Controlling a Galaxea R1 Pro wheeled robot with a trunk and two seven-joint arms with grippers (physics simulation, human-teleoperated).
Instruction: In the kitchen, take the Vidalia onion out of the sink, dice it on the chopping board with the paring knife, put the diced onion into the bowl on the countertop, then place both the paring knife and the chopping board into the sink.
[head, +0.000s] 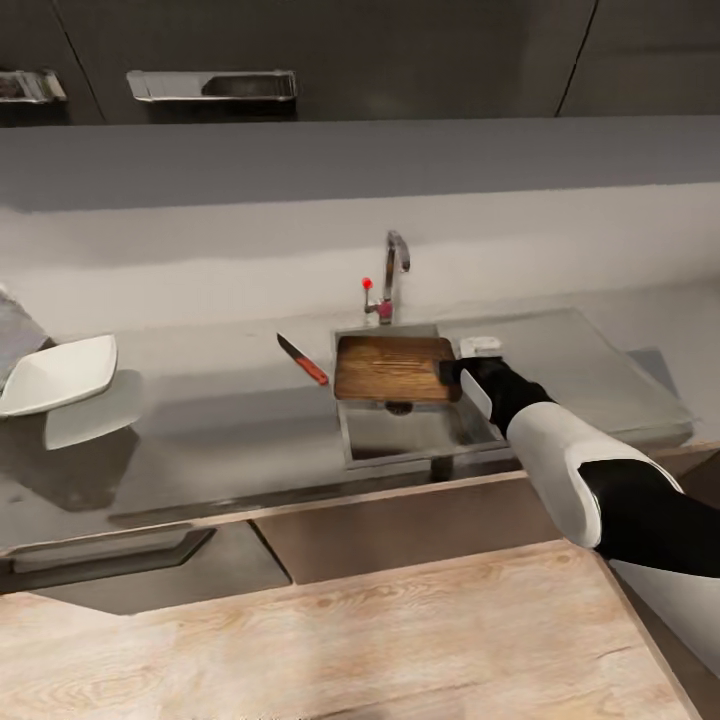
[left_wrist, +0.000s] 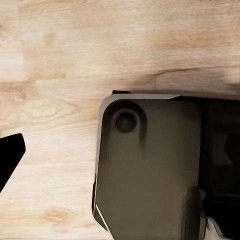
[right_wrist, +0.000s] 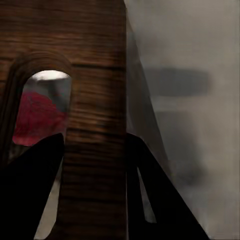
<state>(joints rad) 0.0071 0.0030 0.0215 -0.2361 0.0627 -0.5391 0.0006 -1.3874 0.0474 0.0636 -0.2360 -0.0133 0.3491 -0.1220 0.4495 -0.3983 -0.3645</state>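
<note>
The dark-brown chopping board (head: 390, 368) is held level in the air over the far part of the sink (head: 400, 438), below the chrome tap (head: 396, 262). My right gripper (head: 452, 372) is shut on the board's right end, beside the handle hole. In the right wrist view the fingers of this gripper (right_wrist: 95, 190) straddle the board (right_wrist: 95, 75), and through the hole shows a pinkish-red rounded shape (right_wrist: 37, 117), seemingly the Vidalia onion beneath. The red-handled paring knife (head: 303, 360) rests on the grey countertop (head: 220, 430) just left of the sink. Far left on the countertop sits the white bowl (head: 60, 375). My left gripper (left_wrist: 102, 187) hangs open and holds nothing.
A flat steel drainboard (head: 590, 380) extends right of the basin. A light-wood surface (head: 330, 640) spans the foreground between me and the counter. Under my left gripper are light wood (left_wrist: 60, 60) and a dark grey rounded part (left_wrist: 150, 165). Dark upper cabinets (head: 300, 60) run along the back.
</note>
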